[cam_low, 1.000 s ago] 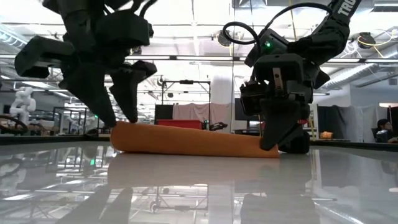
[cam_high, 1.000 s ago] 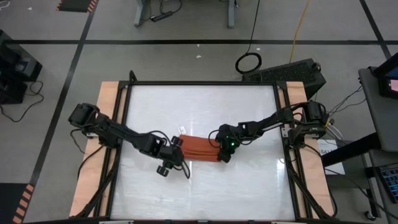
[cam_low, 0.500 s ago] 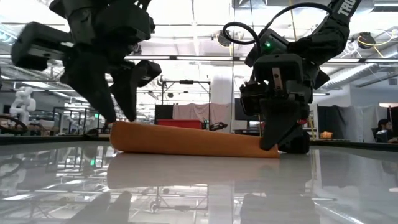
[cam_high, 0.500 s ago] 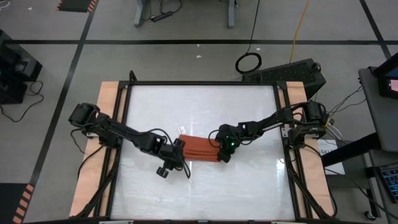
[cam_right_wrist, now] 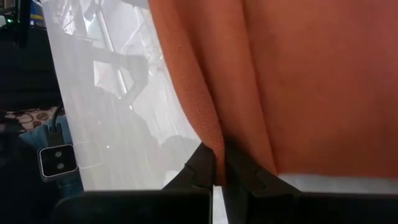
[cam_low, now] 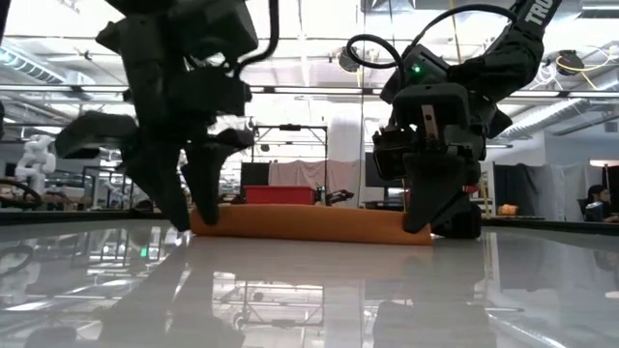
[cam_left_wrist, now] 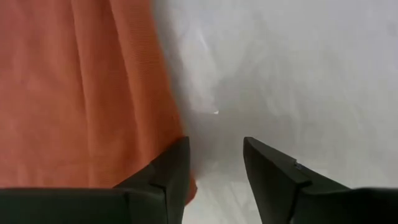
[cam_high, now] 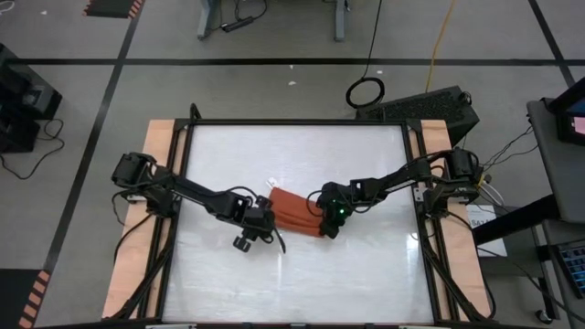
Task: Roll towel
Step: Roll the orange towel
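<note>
The rust-orange towel (cam_high: 294,211) lies partly bunched on the white table (cam_high: 366,274), between my two grippers. In the low view the towel (cam_low: 309,224) is a low, flat band. My left gripper (cam_high: 259,222) stands open at the towel's left end, pointing steeply down. In the left wrist view, bare table shows between its fingers (cam_left_wrist: 214,155), beside the towel (cam_left_wrist: 81,93). My right gripper (cam_high: 327,226) is shut on the towel's right end (cam_low: 411,230). My left gripper has one fingertip (cam_left_wrist: 171,168) down on the towel's edge at its left near corner (cam_left_wrist: 190,186). The other fingertip (cam_left_wrist: 267,168) is over bare table. The fingers come from above, and the towel lies flat on the table there. My right gripper pinches a raised fold of the towel (cam_right_wrist: 214,146) between its two fingertips, at the towel's right end. The fingers slant down from the table's right side. The towel rests on the table around the pinch.
Wooden strips and a dark frame (cam_high: 174,183) border the tabletop. A small white scrap (cam_high: 271,185) lies just beyond the towel's far left corner. A black case (cam_high: 430,108) sits past the far right corner. Bare table lies near and far of the towel.
My left gripper has come down and gone toward the table's right, onto the towel's left end. That end, humped up before, now lies lower and sits farther right, so the towel spans less width. The right end has stayed in place.
</note>
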You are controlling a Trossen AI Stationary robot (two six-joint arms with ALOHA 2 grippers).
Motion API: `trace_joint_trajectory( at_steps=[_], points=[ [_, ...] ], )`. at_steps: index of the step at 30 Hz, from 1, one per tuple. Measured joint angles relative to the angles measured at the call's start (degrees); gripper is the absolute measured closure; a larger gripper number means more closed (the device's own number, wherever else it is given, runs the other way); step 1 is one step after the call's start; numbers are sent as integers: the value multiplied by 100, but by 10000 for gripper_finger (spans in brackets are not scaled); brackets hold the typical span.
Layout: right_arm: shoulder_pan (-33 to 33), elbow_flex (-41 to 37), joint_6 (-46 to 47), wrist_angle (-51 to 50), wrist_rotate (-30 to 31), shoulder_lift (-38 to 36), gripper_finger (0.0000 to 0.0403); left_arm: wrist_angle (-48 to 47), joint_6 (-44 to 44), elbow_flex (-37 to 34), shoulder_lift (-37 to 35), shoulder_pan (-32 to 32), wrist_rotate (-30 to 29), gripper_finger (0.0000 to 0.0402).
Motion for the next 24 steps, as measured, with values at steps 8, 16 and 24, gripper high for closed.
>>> trace_joint_trajectory(
  at_steps=[8, 16, 24],
  points=[
    [0, 0, 35, 88, -34, 0, 399, -63, 111, 203, -8, -56, -509, 238],
    [-2, 0, 33, 133, -152, 0, 399, 9, 666, 216, 34, 158, -754, 238],
    [-2, 0, 33, 179, -202, 0, 399, 247, 1036, 216, 32, 426, -769, 238]
  ],
)
